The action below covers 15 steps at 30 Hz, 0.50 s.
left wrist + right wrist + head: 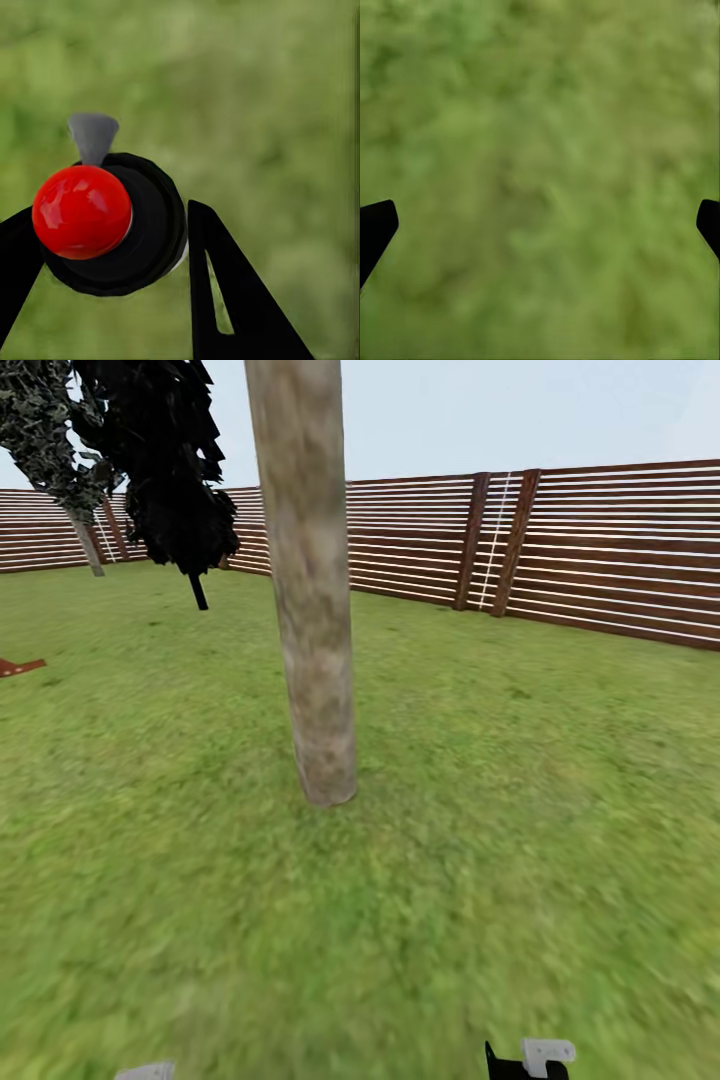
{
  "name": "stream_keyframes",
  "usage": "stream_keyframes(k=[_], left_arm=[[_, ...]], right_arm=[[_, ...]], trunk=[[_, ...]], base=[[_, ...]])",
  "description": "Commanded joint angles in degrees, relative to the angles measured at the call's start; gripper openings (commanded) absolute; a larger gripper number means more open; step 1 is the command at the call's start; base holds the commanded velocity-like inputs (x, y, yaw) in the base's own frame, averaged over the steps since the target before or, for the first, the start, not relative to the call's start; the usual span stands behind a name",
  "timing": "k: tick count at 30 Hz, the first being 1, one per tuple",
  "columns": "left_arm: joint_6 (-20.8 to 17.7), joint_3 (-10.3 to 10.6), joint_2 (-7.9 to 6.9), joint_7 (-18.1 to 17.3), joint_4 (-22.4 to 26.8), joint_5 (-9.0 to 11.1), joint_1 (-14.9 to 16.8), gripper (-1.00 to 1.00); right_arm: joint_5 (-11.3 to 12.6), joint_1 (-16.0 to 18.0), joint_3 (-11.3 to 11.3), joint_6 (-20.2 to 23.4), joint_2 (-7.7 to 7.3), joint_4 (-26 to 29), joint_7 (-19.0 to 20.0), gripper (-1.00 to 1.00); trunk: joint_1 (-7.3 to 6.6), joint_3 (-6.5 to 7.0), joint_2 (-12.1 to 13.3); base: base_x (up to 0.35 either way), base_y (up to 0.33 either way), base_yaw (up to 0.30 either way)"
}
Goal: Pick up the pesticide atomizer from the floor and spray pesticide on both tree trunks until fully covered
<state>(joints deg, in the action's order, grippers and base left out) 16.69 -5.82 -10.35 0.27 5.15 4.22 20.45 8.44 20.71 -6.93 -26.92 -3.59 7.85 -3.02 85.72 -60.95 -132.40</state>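
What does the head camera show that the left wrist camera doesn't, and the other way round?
The head view alone has a pale tree trunk standing in the lawn, a brown slatted fence and dark foliage. The left wrist view alone has the left tool closed on an atomizer with a red top and grey nozzle. Both share green grass.

Hand (105, 247) around atomizer (112, 225), seemingly
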Motion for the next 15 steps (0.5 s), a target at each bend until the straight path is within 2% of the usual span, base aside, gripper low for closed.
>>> stream_keyframes(k=[1, 10, 15], left_arm=[[0.2, -0.1, -0.01, -0.1, -0.1, 0.4, 0.0, -1.00], [0.2, -0.1, -0.02, -0.1, -0.1, 0.4, 0.0, -1.00], [0.3, 0.1, 0.32, -0.3, 0.1, 0.4, 0.0, -1.00]], right_arm=[[0.5, 0.0, -0.5, -0.2, -0.02, 0.0, -0.2, 1.00], [0.4, 0.0, -0.5, -0.2, -0.02, 0.0, -0.1, 1.00], [0.5, 0.0, -0.5, -0.2, 0.07, 0.0, -0.2, 1.00]], trunk=[[0.03, -0.05, 0.0], [0.03, -0.05, 0.0], [0.03, -0.14, 0.0]], base=[[0.337, -0.098, 0.000], [0.294, -0.172, 0.001], [0.180, -0.121, 0.175]])
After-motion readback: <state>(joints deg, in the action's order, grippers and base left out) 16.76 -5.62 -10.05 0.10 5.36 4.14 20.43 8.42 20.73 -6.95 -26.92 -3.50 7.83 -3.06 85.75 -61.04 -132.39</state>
